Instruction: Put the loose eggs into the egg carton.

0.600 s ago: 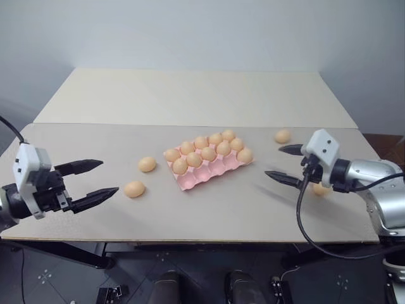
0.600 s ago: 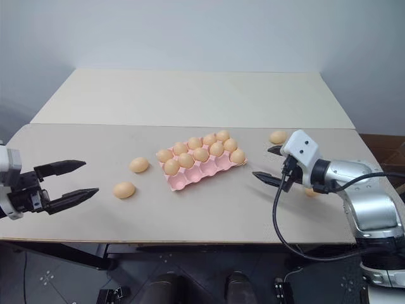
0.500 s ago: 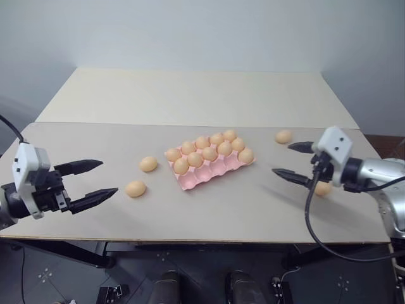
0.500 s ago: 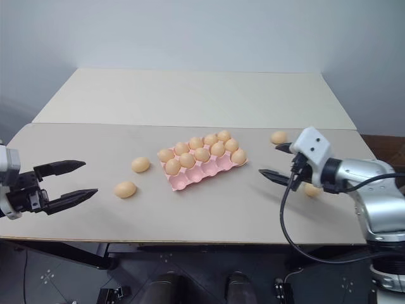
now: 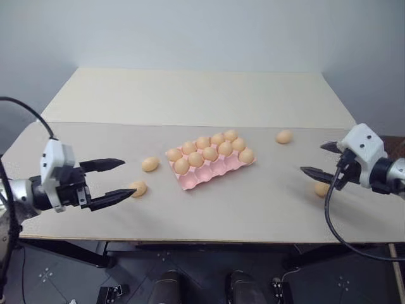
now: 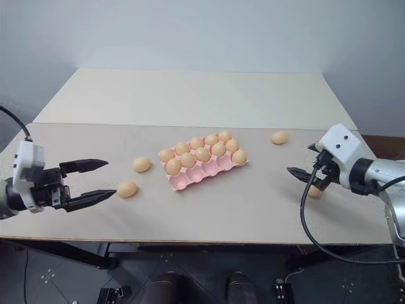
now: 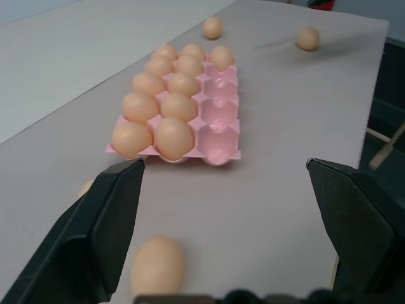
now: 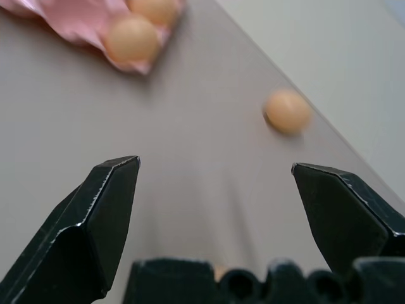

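The pink egg carton (image 5: 204, 178) lies mid-table with several eggs in its far rows; most cups of its near row are bare. Two loose eggs lie to its left, one (image 5: 150, 164) nearer the carton and one (image 5: 138, 188) touching or just beyond the lower fingertip of my open left gripper (image 5: 128, 177). Another loose egg (image 5: 284, 136) rests to the right of the carton. One more egg (image 5: 321, 189) sits just behind my open right gripper (image 5: 312, 158), partly hidden by it. In the left wrist view, the nearest egg (image 7: 158, 266) lies low between the fingers.
The carton stands on the near beige table (image 5: 253, 209), with a second table (image 5: 190, 95) butted against its far edge. The near table's front edge runs just below both grippers. A grey wall rises behind.
My left gripper has moved right, up to the nearest loose egg. My right gripper has drawn away to the right from the carton. Both stay open.
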